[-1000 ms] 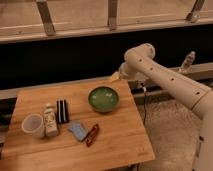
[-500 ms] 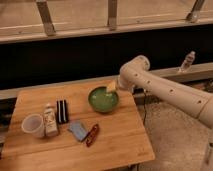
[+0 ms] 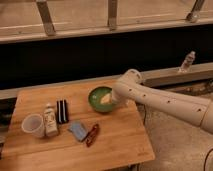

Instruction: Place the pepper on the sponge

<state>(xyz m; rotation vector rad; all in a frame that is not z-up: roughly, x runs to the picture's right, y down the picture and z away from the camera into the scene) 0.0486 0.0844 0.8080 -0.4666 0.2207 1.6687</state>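
Observation:
The pepper (image 3: 92,135), a slim dark red chili, lies on the wooden table (image 3: 115,145) near the front middle. Touching its left side is the sponge (image 3: 78,130), a flat blue-grey pad. My gripper (image 3: 106,99) hangs over the green bowl (image 3: 97,95), behind and to the right of the pepper, well apart from it. The white arm (image 3: 165,102) reaches in from the right.
A white cup (image 3: 33,125) and a small pale bottle (image 3: 49,120) stand at the table's left. A black block with pale stripes (image 3: 62,111) lies beside them. A clear bottle (image 3: 187,61) stands on the ledge at the far right.
The arm has swung left and down, bringing the gripper from behind the bowl's right side to over the bowl. The objects on the table have not moved.

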